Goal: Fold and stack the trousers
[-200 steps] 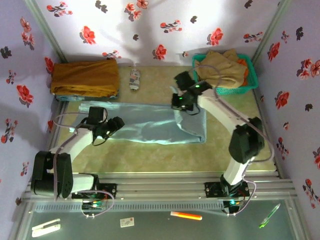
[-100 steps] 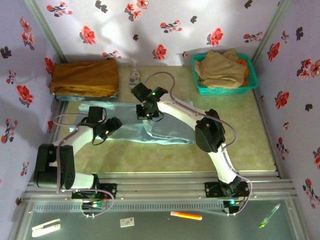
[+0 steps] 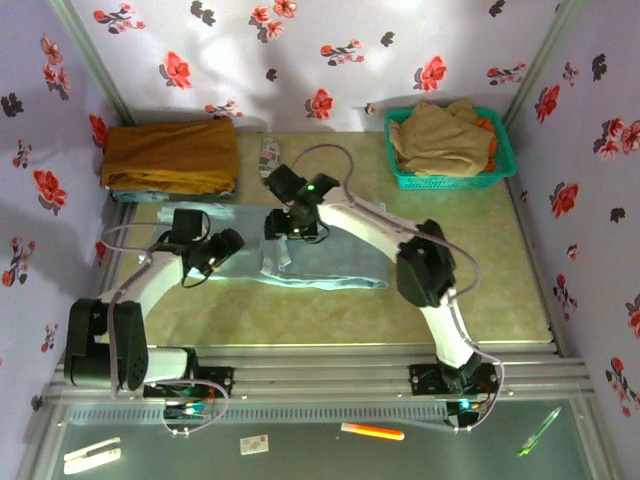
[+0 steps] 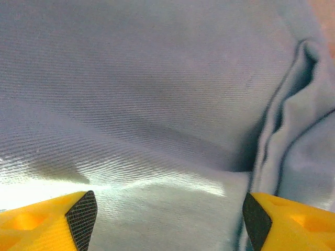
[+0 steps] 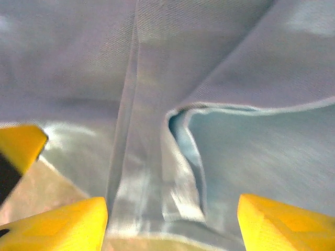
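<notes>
Two grippers are hovering over the trousers (image 3: 335, 262), which are lying folded mid-bench (image 3: 450, 290). Left gripper (image 3: 230, 244) is sitting wide open at the cloth's 9 o'clock; right gripper (image 3: 283, 228), likewise spread, over the cloth's middle.

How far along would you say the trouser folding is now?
One fold looks done: the trousers lie doubled over. In hand: the left gripper and right gripper hover open, close over them. Left: further folds, then stacking.
</notes>
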